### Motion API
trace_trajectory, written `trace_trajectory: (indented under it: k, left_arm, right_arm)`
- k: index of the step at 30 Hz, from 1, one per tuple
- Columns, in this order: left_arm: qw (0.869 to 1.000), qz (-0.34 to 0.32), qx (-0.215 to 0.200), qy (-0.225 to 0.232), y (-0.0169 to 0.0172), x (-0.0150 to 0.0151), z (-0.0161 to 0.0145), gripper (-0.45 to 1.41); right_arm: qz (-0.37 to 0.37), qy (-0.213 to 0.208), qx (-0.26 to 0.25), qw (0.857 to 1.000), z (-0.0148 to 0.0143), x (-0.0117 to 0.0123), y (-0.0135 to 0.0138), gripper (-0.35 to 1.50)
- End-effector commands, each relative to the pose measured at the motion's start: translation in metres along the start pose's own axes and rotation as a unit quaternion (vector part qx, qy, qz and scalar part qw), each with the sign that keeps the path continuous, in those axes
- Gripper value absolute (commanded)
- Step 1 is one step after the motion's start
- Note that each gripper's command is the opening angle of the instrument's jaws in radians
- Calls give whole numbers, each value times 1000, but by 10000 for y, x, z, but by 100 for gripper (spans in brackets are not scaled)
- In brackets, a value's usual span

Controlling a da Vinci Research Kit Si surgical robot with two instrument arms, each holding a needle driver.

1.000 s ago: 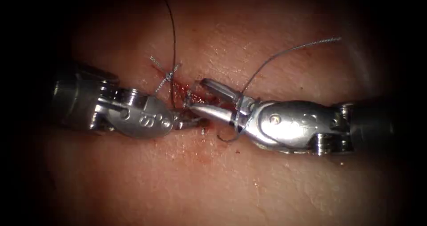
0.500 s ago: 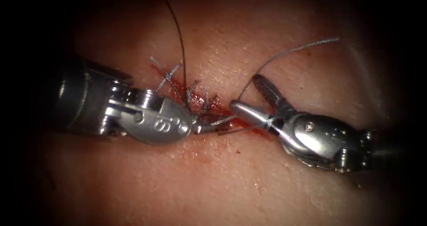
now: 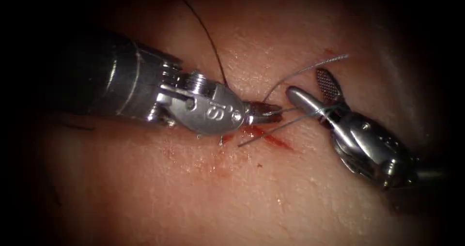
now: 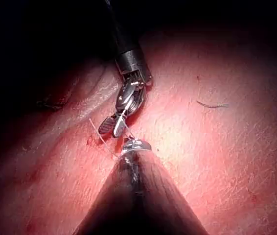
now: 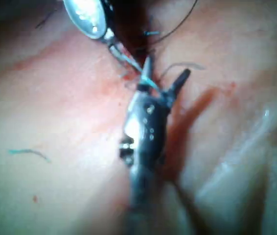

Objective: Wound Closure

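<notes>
steel on both sides of the red, wet cut (image 3: 271,138) in the pale pink pork tissue (image 3: 203,197): your left claw (image 3: 265,113) has its short jaws pressed together on the thin grey thread (image 3: 295,74), right over the cut. your right claw (image 3: 317,92) stands spread, gripping nothing, with the thread wrapped around its base. no needle can be made out. a dark strand (image 3: 208,33) runs up and away behind the left tool.

this reads as knot tying, a loop lying on the open right tool. the next move likely calls for steady, opposed tension without tearing the cut's edges.

against a second ago, the left tool has moved right across the cut, covering the earlier knots, and the right has backed off to the right.
</notes>
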Motion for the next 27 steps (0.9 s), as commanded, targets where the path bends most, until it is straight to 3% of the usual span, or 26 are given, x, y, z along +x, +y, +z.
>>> trace_trajectory:
  k: [1,7,27]
  left_arm:
    - [1000,0,0,1,2,-1,9,-45]
    - [1000,2,-1,2,-3,-7,11,-45]
    - [1000,4,0,1,2,-8,13,-45]
  right_arm:
    - [2,-5,1,1000,-1,-17,-7,73]
    - [17,-14,-5,1000,8,-25,-3,71]
    - [24,7,-17,1000,29,-10,2,73]
